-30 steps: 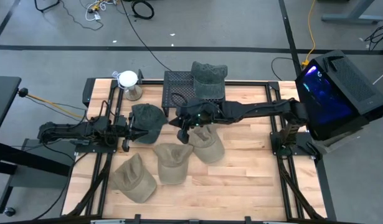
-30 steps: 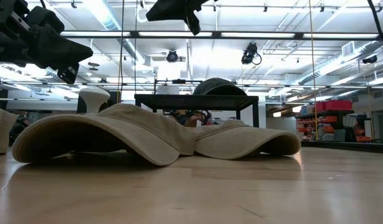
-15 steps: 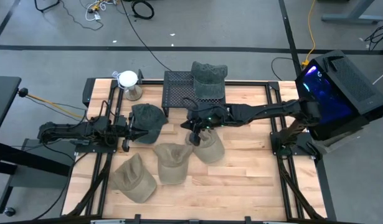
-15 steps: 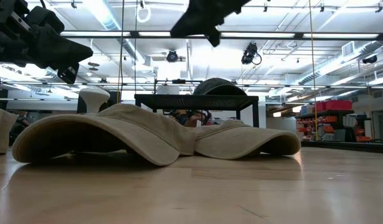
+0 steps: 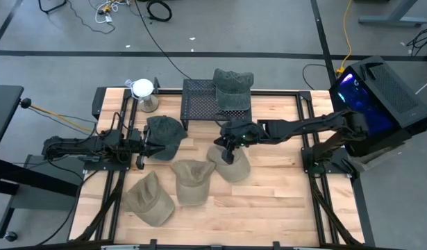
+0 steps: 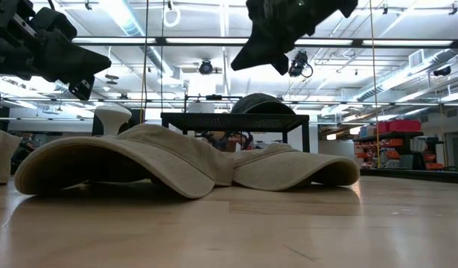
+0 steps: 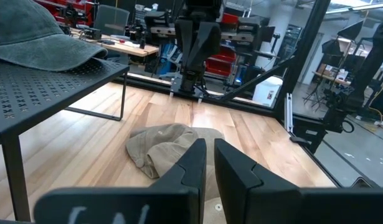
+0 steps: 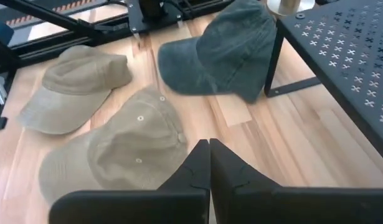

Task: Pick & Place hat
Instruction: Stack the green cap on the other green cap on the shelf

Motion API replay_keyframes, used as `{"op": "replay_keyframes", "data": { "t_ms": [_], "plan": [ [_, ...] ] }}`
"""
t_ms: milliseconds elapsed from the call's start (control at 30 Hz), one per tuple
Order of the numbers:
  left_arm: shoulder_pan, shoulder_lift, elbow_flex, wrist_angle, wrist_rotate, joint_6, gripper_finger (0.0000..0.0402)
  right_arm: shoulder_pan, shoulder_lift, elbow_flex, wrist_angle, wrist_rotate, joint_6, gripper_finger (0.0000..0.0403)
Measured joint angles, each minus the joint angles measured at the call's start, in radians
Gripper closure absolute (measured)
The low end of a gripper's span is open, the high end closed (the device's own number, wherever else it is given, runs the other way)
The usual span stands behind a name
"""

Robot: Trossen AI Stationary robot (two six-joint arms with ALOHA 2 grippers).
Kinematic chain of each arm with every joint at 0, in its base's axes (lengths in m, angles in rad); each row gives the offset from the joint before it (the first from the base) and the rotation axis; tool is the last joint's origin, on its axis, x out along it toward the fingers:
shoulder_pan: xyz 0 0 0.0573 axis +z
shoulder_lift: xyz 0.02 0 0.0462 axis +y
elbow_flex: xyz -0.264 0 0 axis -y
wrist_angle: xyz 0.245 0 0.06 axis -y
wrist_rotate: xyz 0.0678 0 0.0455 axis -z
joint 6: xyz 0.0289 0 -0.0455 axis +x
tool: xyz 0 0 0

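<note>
Above the middle of the wooden desk [image 5: 269, 201], the right pincer [image 5: 228, 154] hangs over a tan hat [image 5: 231, 164], its fingers pressed together with nothing between them (the right wrist view shows the two dark tips meeting). From overhead, that hat lies just beside a second tan hat [image 5: 192, 179], and a third tan hat [image 5: 149, 198] sits nearer the desk's front left corner. A dark green hat [image 5: 164, 134] lies flat on the wood by the left pincer [image 5: 145, 146], which waits at the left side with its fingers nearly closed, only a narrow gap between them and nothing held.

At the back stands a black perforated rack [image 5: 201, 102] with another dark green hat [image 5: 232, 88] on top. A white round object on a stand [image 5: 144, 91] sits at the back left corner.

The level view across the desk shows what the overhead one cannot: the right pincer is well clear of the tan hats below it, not touching them. The left wrist view adds the rack's thin leg and the far tan hat lying crumpled on the wood.
</note>
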Motion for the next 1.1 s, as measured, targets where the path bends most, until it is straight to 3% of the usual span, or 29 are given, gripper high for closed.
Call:
{"op": "replay_keyframes", "data": {
  "t_ms": [433,667,900,1100],
  "plan": [
    [0.0,0.0,0.0,0.0,0.0,0.0,0.0362,0.058,-0.125,-0.31,0.443,-0.047,-0.126,0.0403],
    [0.0,0.0,0.0,0.0,0.0,0.0,0.0362,0.114,-0.248,-0.449,0.463,0.016,-0.137,0.0403],
    [0.0,0.0,0.0,0.0,0.0,0.0,0.0362,0.126,-0.371,-0.623,0.593,0.013,-0.137,0.0403],
    [0.0,0.0,0.0,0.0,0.0,0.0,0.0362,0.126,-0.492,-0.73,0.602,0.034,-0.136,0.0403]
  ]
}}
